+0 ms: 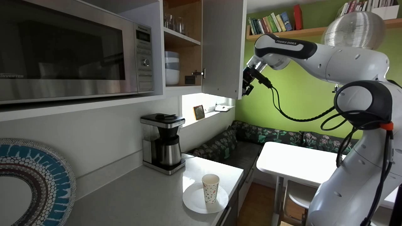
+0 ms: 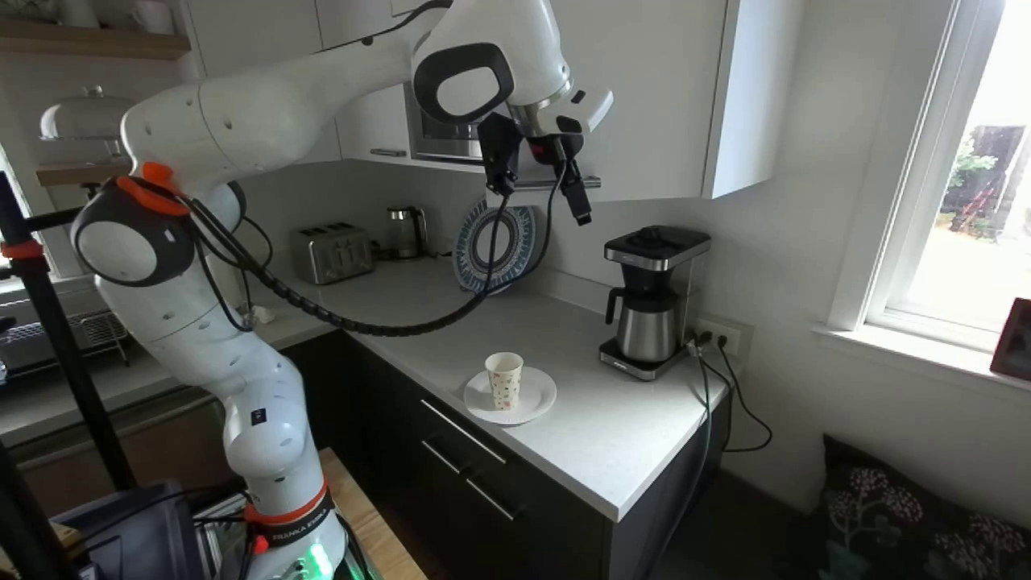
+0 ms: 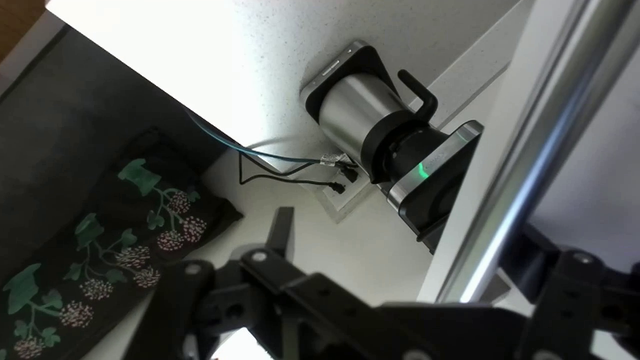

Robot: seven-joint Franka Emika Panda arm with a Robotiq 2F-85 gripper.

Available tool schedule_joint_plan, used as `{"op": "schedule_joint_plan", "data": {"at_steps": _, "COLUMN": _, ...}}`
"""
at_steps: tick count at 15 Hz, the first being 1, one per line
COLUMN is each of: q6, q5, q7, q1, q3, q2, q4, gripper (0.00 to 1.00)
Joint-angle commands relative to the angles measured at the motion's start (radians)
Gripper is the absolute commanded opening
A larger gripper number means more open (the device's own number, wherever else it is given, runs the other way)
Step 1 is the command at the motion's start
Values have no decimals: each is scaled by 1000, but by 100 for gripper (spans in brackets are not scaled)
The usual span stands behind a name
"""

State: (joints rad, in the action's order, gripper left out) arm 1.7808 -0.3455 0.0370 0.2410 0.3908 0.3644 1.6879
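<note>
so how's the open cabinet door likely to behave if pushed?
The door likely swings rather than slides, since a hinge joins it to the cabinet. Probably stiff: it looks like a flat, straight-edged panel. Its handle may be slippery, being a smooth, shiny bar.

green wall (image 1: 301, 91), white table (image 1: 292, 157), dark floral cushions (image 1: 279, 136), bright window (image 2: 950, 225), wooden floor (image 1: 259, 204)

Pincer (image 3: 402, 237) near cabinet handle (image 3: 535, 150), cup (image 2: 505, 383) on plate (image 2: 537, 395)
</note>
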Motion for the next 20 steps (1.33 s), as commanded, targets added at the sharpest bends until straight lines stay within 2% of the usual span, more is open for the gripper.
{"op": "schedule_joint_plan", "data": {"at_steps": 1, "q6": 4, "q5": -102, "q7": 10, "q1": -7, "q3": 22, "q2": -6, "q4": -6, "gripper": 100}}
{"op": "schedule_joint_plan", "data": {"at_steps": 6, "q6": -14, "q5": -182, "q7": 21, "q1": -9, "q3": 31, "q2": -8, "q4": -35, "gripper": 100}}
{"op": "schedule_joint_plan", "data": {"at_steps": 9, "q6": -27, "q5": -185, "q7": 23, "q1": -7, "q3": 28, "q2": -10, "q4": -64, "gripper": 100}}
{"op": "schedule_joint_plan", "data": {"at_steps": 14, "q6": -99, "q5": -87, "q7": 36, "q1": 8, "q3": 10, "q2": -19, "q4": -138, "gripper": 100}}
{"op": "schedule_joint_plan", "data": {"at_steps": 20, "q6": -275, "q5": 139, "q7": 4, "q1": 17, "q3": -31, "q2": 10, "q4": -259, "gripper": 100}}
